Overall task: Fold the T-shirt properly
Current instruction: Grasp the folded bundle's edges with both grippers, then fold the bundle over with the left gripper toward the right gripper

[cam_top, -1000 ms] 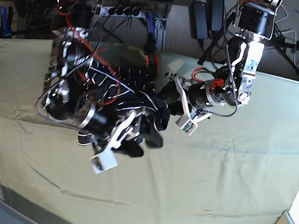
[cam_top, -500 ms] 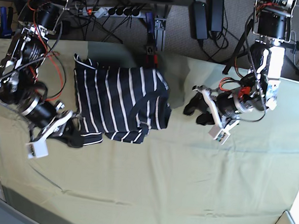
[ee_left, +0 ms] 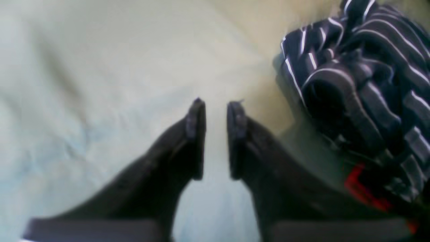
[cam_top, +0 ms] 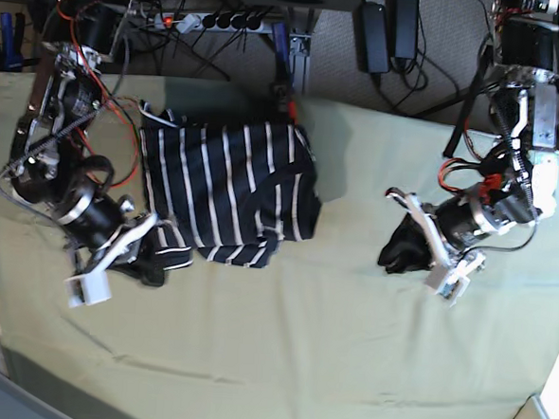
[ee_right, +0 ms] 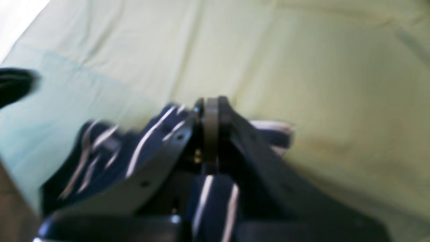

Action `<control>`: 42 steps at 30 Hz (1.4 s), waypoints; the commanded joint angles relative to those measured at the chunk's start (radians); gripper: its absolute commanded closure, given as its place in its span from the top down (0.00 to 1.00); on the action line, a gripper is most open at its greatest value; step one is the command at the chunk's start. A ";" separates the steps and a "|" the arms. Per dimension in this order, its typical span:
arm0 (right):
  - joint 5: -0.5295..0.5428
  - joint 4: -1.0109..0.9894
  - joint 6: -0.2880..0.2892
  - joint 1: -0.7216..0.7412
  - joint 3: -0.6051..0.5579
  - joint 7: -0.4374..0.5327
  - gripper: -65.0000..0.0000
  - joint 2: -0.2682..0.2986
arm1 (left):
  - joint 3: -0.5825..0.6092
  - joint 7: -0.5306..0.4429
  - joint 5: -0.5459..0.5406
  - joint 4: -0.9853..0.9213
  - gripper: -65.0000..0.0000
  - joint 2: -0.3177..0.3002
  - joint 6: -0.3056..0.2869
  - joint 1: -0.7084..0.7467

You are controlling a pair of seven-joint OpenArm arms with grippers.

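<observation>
The green cloth (cam_top: 299,353) covers the surface, and its near part has soft wrinkles. A little farther back, on the left side of the base view, the right gripper (cam_top: 154,268) is held well above the near-left corner of the T-shirt (cam_top: 224,192). The right wrist view is blurry, but it shows the two fingers pressed tight together at their tips, with striped cloth bunched on both sides of them and below them. It looks like the gripper is shut on nothing.

On the other side of the base view, the left gripper (cam_top: 398,247) is in the air above the bare green cloth, well apart from the shirt. In the left wrist view its two dark fingers (ee_left: 196,134) stand close together with a thin gap between them. Nothing is in that gap; only the pale cloth shows through it.

The T-shirt is dark blue with thin white stripes. It lies folded in a rough square, left of the middle and toward the far edge of the surface, with a rumpled fold along its right side.

Behind the surface, black cables (cam_top: 215,20) and plugs lie on the floor.
</observation>
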 commanded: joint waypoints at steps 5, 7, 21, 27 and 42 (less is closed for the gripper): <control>-0.006 -0.176 0.066 0.166 0.003 0.052 0.00 0.010 | 0.079 -0.004 -0.035 0.167 0.02 -0.005 -0.078 0.079; -0.005 -0.292 0.066 0.229 0.003 0.053 0.00 0.011 | 0.151 -0.012 -0.008 0.168 0.01 -0.005 -0.080 0.103; -0.010 -0.773 0.067 0.433 -0.098 0.093 0.00 0.010 | 0.512 -0.058 0.143 0.165 0.01 0.002 -0.075 0.118; -0.008 -0.773 0.066 0.433 -0.235 0.076 0.00 0.010 | 0.513 -0.118 0.248 0.085 0.01 0.006 -0.076 0.110; 0.113 -0.771 0.067 0.422 -0.257 -0.085 0.00 0.026 | 0.513 -0.123 0.302 -0.129 0.01 0.003 -0.075 -0.037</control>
